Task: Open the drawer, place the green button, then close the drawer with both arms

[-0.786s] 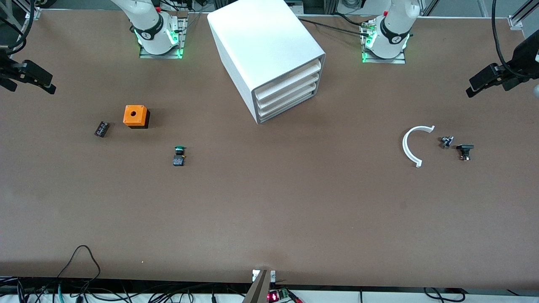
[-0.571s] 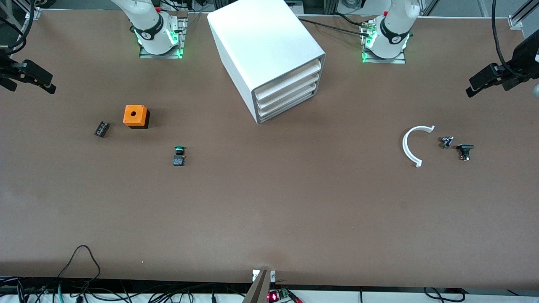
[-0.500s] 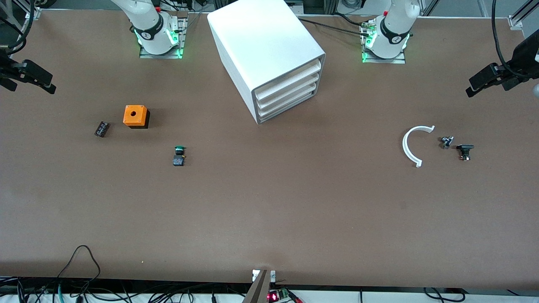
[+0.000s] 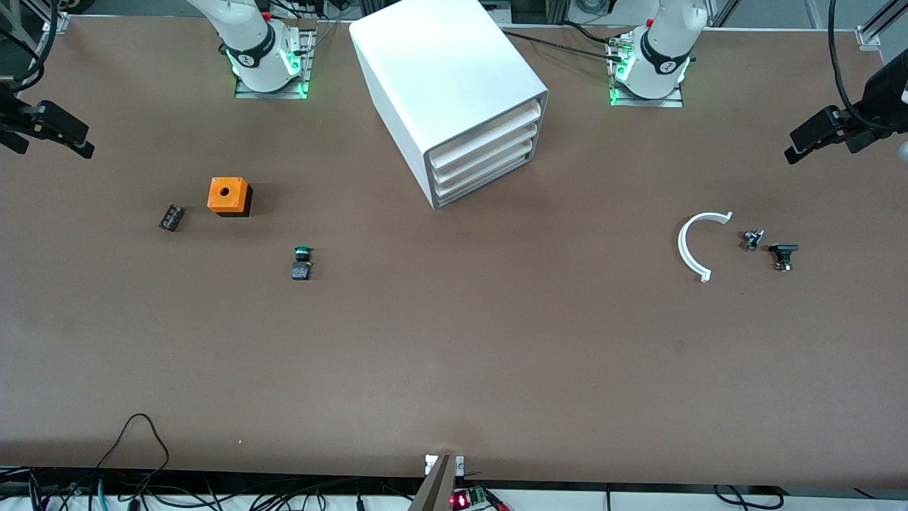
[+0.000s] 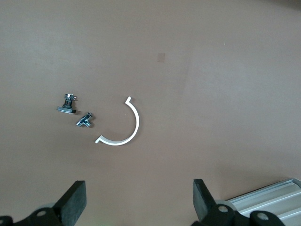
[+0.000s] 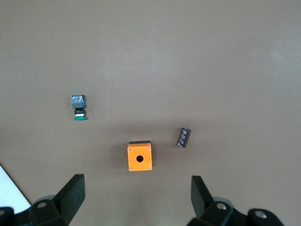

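Note:
The white cabinet stands between the two arm bases; its lowest drawer is shut, like the two above it. The green-capped button lies on the table toward the right arm's end, nearer the front camera than the cabinet; it also shows in the right wrist view. My right gripper hovers open and empty over the right arm's end of the table. My left gripper hovers open and empty over the left arm's end. A cabinet corner shows beside it.
An orange cube with a hole and a small black part lie near the button. A white arc and two small parts lie toward the left arm's end. Cables run along the table's front edge.

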You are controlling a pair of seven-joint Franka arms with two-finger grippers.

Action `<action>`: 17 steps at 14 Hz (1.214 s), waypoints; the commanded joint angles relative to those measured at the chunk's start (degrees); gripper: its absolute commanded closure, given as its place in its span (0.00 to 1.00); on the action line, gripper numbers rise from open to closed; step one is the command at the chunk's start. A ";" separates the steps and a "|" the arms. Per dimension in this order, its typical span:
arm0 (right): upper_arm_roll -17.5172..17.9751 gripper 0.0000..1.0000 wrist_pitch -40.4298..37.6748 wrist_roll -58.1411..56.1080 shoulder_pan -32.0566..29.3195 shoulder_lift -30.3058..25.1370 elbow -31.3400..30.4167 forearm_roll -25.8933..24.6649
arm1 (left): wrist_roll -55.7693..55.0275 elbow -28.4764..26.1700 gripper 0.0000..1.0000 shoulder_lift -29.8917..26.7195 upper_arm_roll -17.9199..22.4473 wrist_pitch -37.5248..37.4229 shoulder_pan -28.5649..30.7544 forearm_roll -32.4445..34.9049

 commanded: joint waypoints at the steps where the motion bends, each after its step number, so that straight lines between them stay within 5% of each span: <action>1: 0.13 0.00 -0.91 -0.33 -0.04 0.70 1.67 -0.16 | 0.78 2.48 0.00 1.21 -0.07 -1.32 -0.39 0.44; 11: 0.31 0.00 -0.99 -0.15 0.14 7.03 3.43 0.11 | 1.13 -2.17 0.00 3.32 -2.00 2.98 -0.65 -2.72; 17: 0.31 0.00 -1.17 -0.15 0.05 7.03 3.43 2.12 | 5.42 -2.44 0.00 13.41 -5.08 3.07 -1.35 -4.56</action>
